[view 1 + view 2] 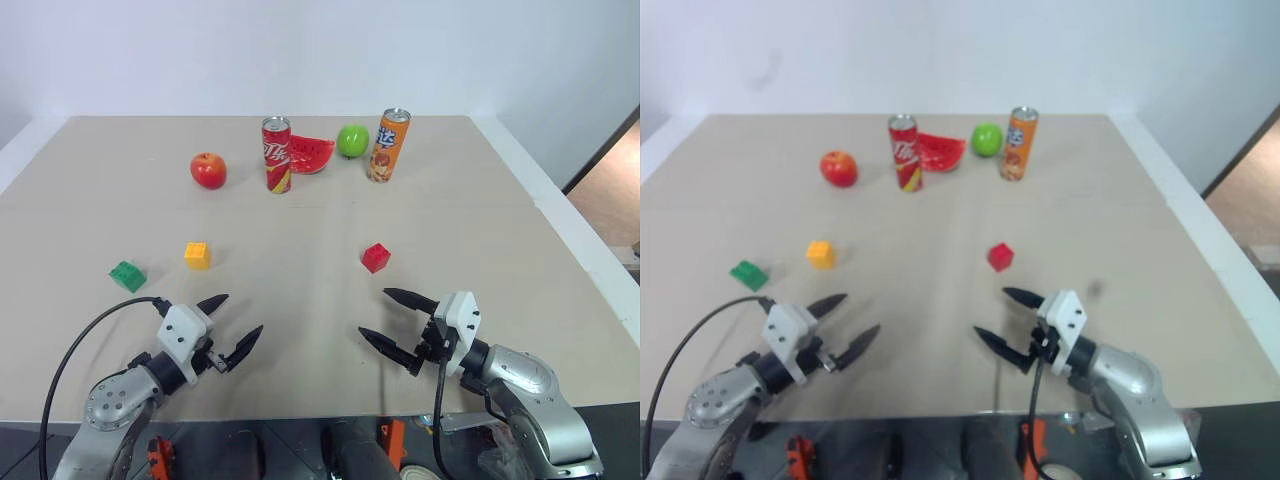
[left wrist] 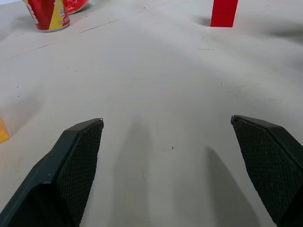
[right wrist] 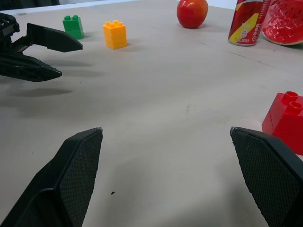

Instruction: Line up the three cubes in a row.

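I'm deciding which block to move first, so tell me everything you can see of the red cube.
The red cube is a small glossy plastic building block with round studs on top. It stands upright on the beige table, turned corner-on in the head view. It stands alone, well right of the yellow-orange and green blocks, nearer than the cans and fruit. The open right tool hangs just short of it, not touching; nothing but the table touches it.

Glossy plastic red cube; matt beige table; shiny metal red can.
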